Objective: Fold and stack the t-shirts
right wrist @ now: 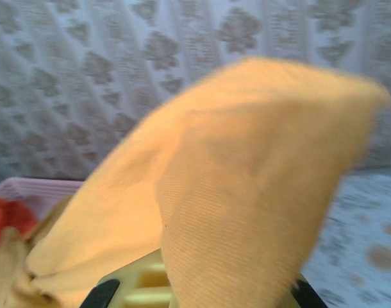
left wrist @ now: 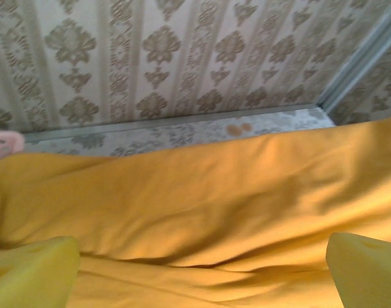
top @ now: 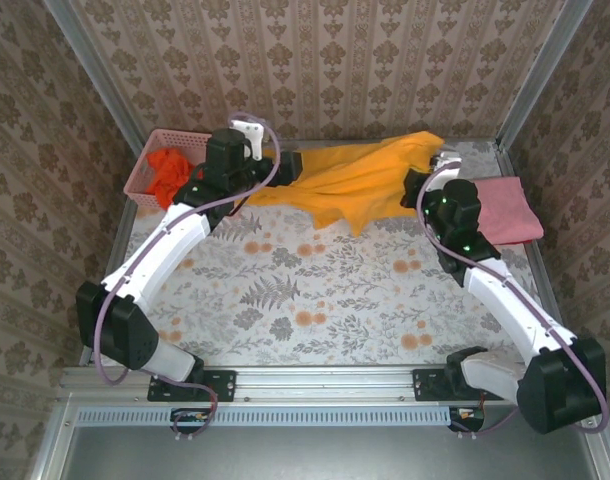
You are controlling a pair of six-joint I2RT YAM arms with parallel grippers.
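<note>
1 pink t-shirt point(top: 507, 210) looks folded, far right of the basket point(top: 145, 172); an orange-red one point(top: 168, 170) sits inside it. The golden-yellow t-shirt point(top: 360, 180) (unfolded) stretches rightward from the basket, the right gripper point(right wrist: 202, 282) clamped on its far corner, the left gripper point(left wrist: 199, 273) with jaws wide apart over it.

basket point(top: 140, 178): upper left of the top view, on the worktop point(top: 315, 300)
bunched t-shirt point(top: 168, 172): inside the basket
spread t-shirt point(top: 355, 180): upper middle, right of the basket
folded t-shirt point(top: 510, 210): right edge, right of the spread t-shirt
</note>
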